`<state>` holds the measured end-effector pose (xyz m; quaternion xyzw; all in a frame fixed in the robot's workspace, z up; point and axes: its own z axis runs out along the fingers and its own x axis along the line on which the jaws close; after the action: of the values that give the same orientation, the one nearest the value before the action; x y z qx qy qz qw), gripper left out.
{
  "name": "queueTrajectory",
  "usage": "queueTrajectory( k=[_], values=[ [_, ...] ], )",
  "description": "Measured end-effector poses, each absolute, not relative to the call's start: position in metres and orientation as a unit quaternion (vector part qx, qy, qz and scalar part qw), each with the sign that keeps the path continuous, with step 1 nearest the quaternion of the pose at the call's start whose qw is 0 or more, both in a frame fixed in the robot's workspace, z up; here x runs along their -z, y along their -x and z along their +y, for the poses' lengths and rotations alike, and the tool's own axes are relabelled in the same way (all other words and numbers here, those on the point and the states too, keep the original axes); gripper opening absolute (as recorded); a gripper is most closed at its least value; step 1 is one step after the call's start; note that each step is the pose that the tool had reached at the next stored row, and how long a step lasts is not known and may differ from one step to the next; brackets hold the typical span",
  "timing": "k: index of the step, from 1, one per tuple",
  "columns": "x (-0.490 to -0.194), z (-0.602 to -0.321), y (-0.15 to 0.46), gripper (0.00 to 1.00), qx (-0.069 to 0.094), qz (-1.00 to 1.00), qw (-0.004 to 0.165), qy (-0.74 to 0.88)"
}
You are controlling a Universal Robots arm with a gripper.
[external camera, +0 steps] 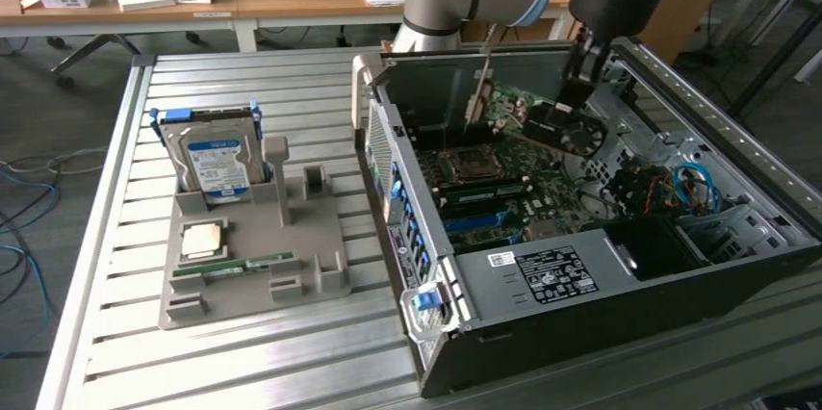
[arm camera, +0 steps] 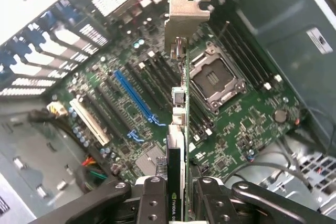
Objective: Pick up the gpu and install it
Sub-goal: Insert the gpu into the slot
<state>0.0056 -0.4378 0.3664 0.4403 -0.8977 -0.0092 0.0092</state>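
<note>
End effector [external camera: 573, 100] holds gpu [external camera: 565, 129] over motherboard [external camera: 546, 200] inside open case [external camera: 565, 309].

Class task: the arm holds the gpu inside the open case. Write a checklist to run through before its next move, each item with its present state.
1. gpu clamped between fingers: ok.
2. gpu inside case, over motherboard: ok.
3. The blue slot free of cables: ok.
4. gpu edge lined up with blue slot: not ok.
5. gpu seated in a slot: not ok, it hangs above the motherboard.
</note>
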Motion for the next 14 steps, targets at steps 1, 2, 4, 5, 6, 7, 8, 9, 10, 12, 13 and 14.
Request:
queueTrajectory(
  k=[1, 2, 4, 5, 6, 7, 8, 9, 10, 12, 13, 14],
  values=[
    [-0.3663, -0.4379, -0.0056, 0.26, 0.009, -0.894, 0.009, -0.448],
    [-0.3662, -0.4379, -0.0056, 0.26, 0.009, -0.89, 0.01, -0.456],
    [-0.3661, -0.4378, -0.0056, 0.26, 0.008, -0.881, 0.01, -0.472],
    [-0.3661, -0.4378, -0.0056, 0.26, 0.008, -0.877, 0.01, -0.48],
    [-0.366, -0.4379, -0.0056, 0.26, 0.007, -0.873, 0.01, -0.488],
    [-0.3659, -0.4378, -0.0055, 0.26, 0.007, -0.868, 0.011, -0.497],
    [-0.3659, -0.4378, -0.0055, 0.26, 0.007, -0.863, 0.011, -0.504],
    [-0.3658, -0.4379, -0.0056, 0.26, 0.006, -0.859, 0.011, -0.512],
    [-0.3658, -0.4379, -0.0056, 0.26, 0.006, -0.854, 0.011, -0.52],
    [-0.3657, -0.4379, -0.0056, 0.26, 0.005, -0.845, 0.011, -0.535],
    [-0.3656, -0.4379, -0.0056, 0.26, 0.005, -0.84, 0.012, -0.543],
    [-0.3656, -0.4378, -0.0056, 0.26, 0.005, -0.834, 0.012, -0.551]
  ],
)
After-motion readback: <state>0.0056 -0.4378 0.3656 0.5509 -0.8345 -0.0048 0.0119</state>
